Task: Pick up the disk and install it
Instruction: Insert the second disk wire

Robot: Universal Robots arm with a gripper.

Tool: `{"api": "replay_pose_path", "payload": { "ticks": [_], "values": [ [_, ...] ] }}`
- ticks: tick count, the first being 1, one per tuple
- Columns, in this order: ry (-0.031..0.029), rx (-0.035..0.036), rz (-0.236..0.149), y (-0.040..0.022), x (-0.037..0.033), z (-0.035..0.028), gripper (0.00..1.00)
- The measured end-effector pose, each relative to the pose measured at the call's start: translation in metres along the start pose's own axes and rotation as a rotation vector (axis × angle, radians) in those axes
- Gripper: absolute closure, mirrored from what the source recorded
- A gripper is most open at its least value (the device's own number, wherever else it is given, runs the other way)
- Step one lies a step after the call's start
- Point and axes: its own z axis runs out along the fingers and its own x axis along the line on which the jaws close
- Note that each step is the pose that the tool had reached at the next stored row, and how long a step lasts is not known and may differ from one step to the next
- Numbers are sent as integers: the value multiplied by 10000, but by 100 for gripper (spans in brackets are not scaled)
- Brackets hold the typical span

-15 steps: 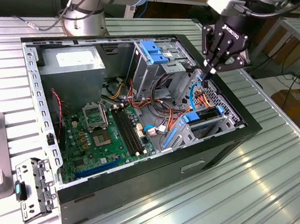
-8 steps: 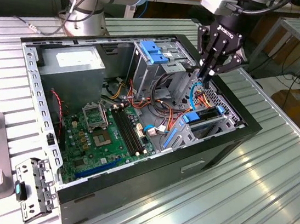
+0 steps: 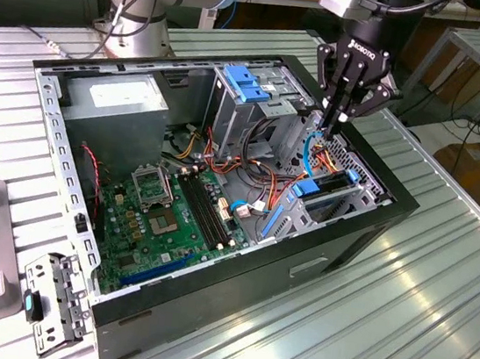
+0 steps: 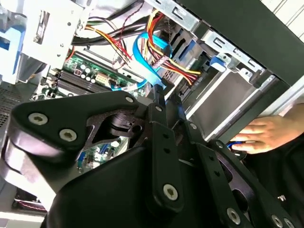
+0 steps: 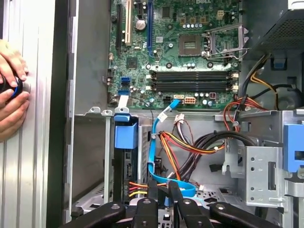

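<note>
1. Above the open computer case (image 3: 221, 186) on the tabletop (image 3: 437, 294), the tool (image 3: 344, 114) hangs over the drive cage, near its corner at the exterior view's right.
2. Its fingers (image 5: 173, 192) are pressed close together, their tips down among the thin blue cable (image 5: 153, 156) and the coloured wires; whether they pinch anything I cannot tell.
3. Inside the cage, the disk (image 5: 126, 137) sits upright in its bay, blue tab showing, just beside the tool.
4. Outside the case, a person's hand (image 5: 12, 90) rests on the tabletop.
</note>
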Motion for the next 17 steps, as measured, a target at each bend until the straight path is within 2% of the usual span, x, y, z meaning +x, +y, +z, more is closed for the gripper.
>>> {"api": "replay_pose_path", "payload": {
  "ticks": [1,4,8,9,11,12,13,14,15,17],
  "values": [
    [5,-18,53,-15,-15,3,76],
    [204,-34,147,-37,-50,32,76],
    [327,-41,190,-58,-98,68,76],
    [383,-44,210,-73,-121,89,76],
    [450,-47,232,-86,-138,114,76],
    [521,-48,242,-89,-145,127,76],
    [658,-47,250,-93,-151,144,84],
    [709,-47,253,-93,-153,149,89],
    [834,-46,261,-95,-155,158,89],
    [1044,-44,273,-109,-167,167,89]
  ]
}}
